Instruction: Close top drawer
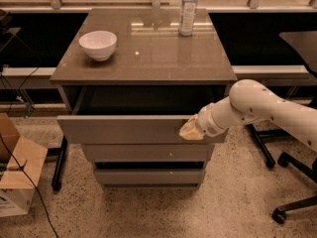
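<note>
The top drawer (124,129) of the grey cabinet stands pulled out, its plain handleless front panel toward me and its dark inside showing under the countertop. My gripper (190,130), at the end of the white arm coming in from the right, sits against the right part of that front panel. The two lower drawer fronts (148,152) lie below it, set further back.
A white bowl (98,44) and a clear water bottle (188,4) stand on the cabinet top (148,53). A cardboard box (17,175) lies on the floor at left. Office chair legs (285,202) stand at right.
</note>
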`<state>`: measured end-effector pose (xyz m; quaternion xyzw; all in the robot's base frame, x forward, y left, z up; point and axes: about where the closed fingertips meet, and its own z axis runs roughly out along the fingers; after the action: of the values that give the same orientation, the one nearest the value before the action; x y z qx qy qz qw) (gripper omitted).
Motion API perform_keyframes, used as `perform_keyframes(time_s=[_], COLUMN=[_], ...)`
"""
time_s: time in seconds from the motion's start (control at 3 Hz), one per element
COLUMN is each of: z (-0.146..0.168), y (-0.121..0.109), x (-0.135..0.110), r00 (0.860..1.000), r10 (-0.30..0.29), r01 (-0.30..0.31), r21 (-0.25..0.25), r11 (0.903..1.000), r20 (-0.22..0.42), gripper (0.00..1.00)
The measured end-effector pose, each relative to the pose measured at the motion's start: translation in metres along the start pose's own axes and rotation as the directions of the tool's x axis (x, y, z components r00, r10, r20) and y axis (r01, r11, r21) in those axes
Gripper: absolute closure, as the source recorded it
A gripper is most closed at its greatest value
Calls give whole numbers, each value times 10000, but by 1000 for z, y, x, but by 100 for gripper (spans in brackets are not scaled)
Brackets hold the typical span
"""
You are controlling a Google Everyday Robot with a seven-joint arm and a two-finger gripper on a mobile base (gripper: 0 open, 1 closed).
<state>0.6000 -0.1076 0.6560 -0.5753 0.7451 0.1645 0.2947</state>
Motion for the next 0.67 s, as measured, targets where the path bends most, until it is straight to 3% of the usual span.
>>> perform_keyframes(time_s=[0.33, 0.67], z=[0, 0], y=[-20, -20], x=[-8, -8], r00=[9998, 9997], r10=[-82, -91], r01=[79, 88], r21=[128, 141], r11=[9999, 9999], r20=[190, 208], gripper=[82, 51])
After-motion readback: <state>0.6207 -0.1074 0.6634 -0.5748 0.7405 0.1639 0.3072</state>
